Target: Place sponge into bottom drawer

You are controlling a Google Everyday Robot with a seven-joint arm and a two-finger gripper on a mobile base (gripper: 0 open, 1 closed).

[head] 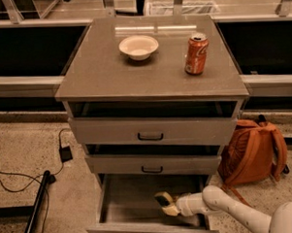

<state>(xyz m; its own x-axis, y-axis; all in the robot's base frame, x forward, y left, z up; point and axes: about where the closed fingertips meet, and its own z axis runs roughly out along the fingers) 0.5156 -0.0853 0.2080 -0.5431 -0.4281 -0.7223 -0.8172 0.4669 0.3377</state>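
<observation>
The bottom drawer (121, 201) of the grey cabinet is pulled open, its flat grey floor showing. My gripper (170, 205) reaches in from the lower right on a white arm and sits low inside the drawer, right of its middle. It is opening around the sponge (163, 200), a small pale yellow block with a darker face, just above or on the drawer floor.
On the cabinet top (95, 72) stand a white bowl (138, 47) and an orange soda can (196, 54). The two upper drawers (151, 133) are slightly open. An orange backpack (254, 147) leans at the right. Cables (22, 177) lie on the floor at left.
</observation>
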